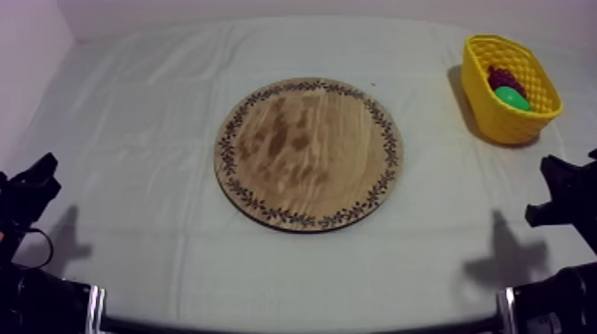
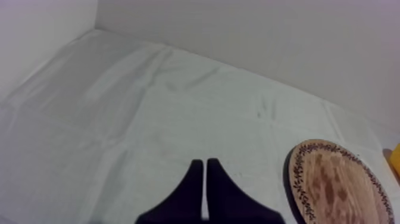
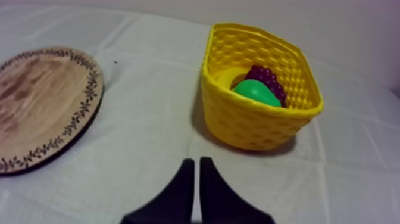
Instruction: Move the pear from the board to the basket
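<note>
Pear (image 1: 513, 98): green. We see it down inside the basket, well apart from the board. From the right wrist the pear (image 3: 257, 93) sits below the rim.
Grapes (image 1: 505, 79): purple bunch in the same basket, touching the pear on its far side. From the right wrist we see the grapes (image 3: 266, 76) just behind the pear.
Basket (image 1: 497, 123): yellow with lattice walls, upright on the table at the far right. From the right wrist we see the basket (image 3: 250, 122) with its near wall facing that gripper, and its shadow on the cloth.
Board (image 1: 308, 153): round and wooden with a patterned rim, lying flat at the table's middle, apart from the basket. The board (image 2: 339, 184) shows beside the left fingers. From the right wrist we see the board (image 3: 36, 101) across bare cloth from the basket.
Right gripper (image 3: 196, 159): fingers pressed together in a narrow wedge, gripping nothing. We put it over cloth, short of the basket.
Left gripper (image 2: 205, 162): fingers together in a narrow wedge too, nothing between them, over cloth near the board's edge.
Left arm (image 1: 27, 200): low at the near left edge, well apart from the board.
Right arm (image 1: 569, 200): low at the near right edge, near the basket's side of the table.
Table (image 1: 133, 124): grey-white cloth, creased. We see arm shadows on it at both near corners.
</note>
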`<state>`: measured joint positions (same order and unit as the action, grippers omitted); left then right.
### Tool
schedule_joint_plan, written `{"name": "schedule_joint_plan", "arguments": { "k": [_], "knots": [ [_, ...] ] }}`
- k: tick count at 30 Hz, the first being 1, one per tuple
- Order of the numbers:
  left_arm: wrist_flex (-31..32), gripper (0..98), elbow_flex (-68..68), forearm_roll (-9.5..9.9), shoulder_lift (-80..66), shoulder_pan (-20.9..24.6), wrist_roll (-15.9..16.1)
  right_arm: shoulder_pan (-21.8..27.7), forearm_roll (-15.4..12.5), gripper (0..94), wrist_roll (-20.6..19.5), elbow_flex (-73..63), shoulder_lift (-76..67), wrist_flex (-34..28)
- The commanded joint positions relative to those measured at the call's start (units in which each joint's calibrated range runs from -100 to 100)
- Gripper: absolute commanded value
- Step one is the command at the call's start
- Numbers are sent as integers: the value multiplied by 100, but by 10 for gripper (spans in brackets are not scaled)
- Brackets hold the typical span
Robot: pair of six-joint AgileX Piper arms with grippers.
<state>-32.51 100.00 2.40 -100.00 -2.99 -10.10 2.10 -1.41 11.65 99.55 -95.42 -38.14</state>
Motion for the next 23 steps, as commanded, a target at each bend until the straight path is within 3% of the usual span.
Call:
{"name": "schedule_joint_plan", "arguments": {
  "k": [1,23],
  "knots": [
    [1,1,0,1,0,-1,-3,-4,-10,7,2,-3,-6,38],
    [1,1,0,2,0,-1,-3,-57,-13,4,-76,0,-25,32]
  ]
}}
